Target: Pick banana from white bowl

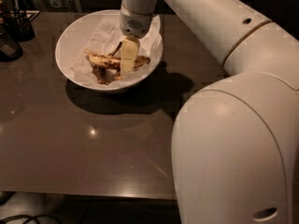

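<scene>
The banana (103, 61), brown-blotched with dark shrivelled strips, lies across the middle of the white bowl (64, 62), on its crumpled white paper lining (103, 33). The bowl stands at the back left of the dark table. My gripper (126, 70) reaches down from above into the bowl, and its pale yellow tip sits on or against the right half of the banana, hiding part of it. The banana rests in the bowl.
Dark containers (10, 45) stand at the table's far left edge, left of the bowl. My white arm and body (233, 148) fill the right side. The table's front edge (93, 194) runs along the bottom.
</scene>
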You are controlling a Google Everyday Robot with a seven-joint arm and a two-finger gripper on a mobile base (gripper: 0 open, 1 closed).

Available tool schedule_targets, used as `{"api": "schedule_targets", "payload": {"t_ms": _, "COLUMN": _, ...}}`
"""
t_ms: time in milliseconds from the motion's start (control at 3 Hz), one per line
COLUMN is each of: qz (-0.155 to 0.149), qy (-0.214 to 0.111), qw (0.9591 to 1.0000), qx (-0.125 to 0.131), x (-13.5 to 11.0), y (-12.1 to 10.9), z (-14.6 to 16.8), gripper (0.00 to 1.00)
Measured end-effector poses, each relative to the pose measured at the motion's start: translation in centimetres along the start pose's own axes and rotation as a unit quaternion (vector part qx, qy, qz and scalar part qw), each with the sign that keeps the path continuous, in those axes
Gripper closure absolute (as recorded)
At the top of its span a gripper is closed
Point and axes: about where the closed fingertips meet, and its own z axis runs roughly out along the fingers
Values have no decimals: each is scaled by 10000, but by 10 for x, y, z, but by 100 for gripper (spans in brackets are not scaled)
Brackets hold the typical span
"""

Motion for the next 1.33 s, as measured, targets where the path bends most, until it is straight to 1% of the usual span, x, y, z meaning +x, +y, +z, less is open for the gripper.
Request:
{"api": "schedule_targets", "payload": {"t_ms": 333, "qz": 38, "qy": 162, "qw": 9999, "qx": -35, "x": 3, "y": 4, "z": 12, "gripper": 14}}
{"api": "schedule_targets", "payload": {"t_ms": 667, "qz": 56, "qy": 240, "qw": 9997, "qx": -47, "x": 5, "y": 7, "z": 18, "gripper": 20}}
{"api": "schedule_targets", "payload": {"t_ms": 1000, "qz": 57, "qy": 285, "qw": 9996, "qx": -41, "x": 8, "y": 8, "z": 21, "gripper": 39}}
{"api": "schedule_targets", "payload": {"t_ms": 1333, "qz": 28, "qy": 288, "qw": 9995, "qx": 123, "x": 10, "y": 9, "z": 16, "gripper": 62}}
